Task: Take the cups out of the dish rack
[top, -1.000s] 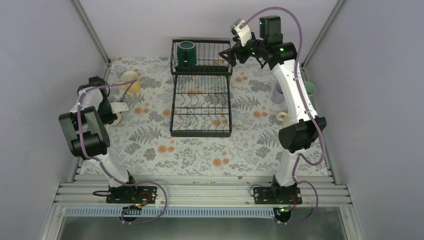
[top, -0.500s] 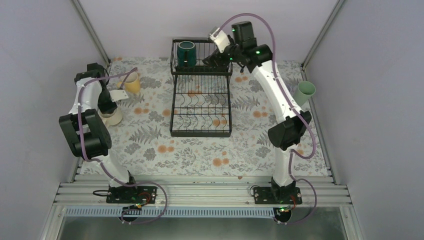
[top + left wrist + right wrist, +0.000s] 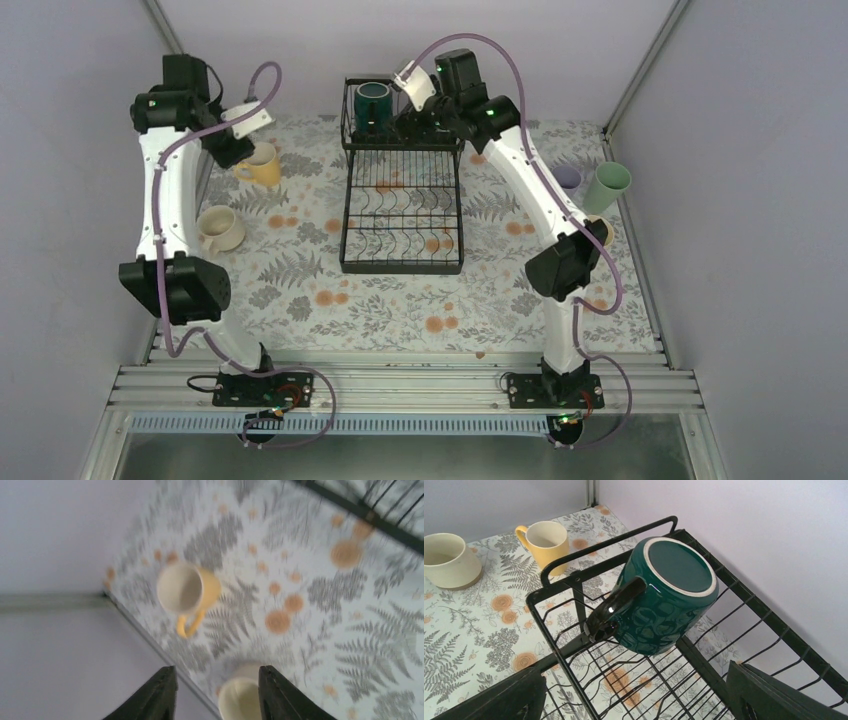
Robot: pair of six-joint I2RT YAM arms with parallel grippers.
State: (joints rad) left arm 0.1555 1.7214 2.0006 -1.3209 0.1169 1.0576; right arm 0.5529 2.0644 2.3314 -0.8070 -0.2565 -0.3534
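Observation:
The black wire dish rack (image 3: 345,215) stands mid-table. One dark green cup (image 3: 373,105) sits bottom-up in its raised basket. My right gripper (image 3: 413,118) is open and empty above the basket, just right of that cup. In the right wrist view the green cup (image 3: 664,595) lies ahead of the open right gripper (image 3: 634,700), apart from both fingers, over the rack (image 3: 699,657). My left gripper (image 3: 230,150) is open and empty, raised at the back left above the yellow mug (image 3: 262,165). The cream mug (image 3: 220,228) stands nearer. The left wrist view shows the left gripper (image 3: 217,695), the yellow mug (image 3: 190,590) and the cream mug (image 3: 240,700).
A lavender cup (image 3: 568,178) and a mint green tumbler (image 3: 608,187) stand by the right wall. A tan cup (image 3: 597,230) shows partly behind the right arm. Purple walls close in both sides. The rack's slotted tray holds nothing.
My left arm has risen from beside the cream mug and swung to the back left, above the yellow mug. My right gripper has moved left along the basket, closer to the green cup.

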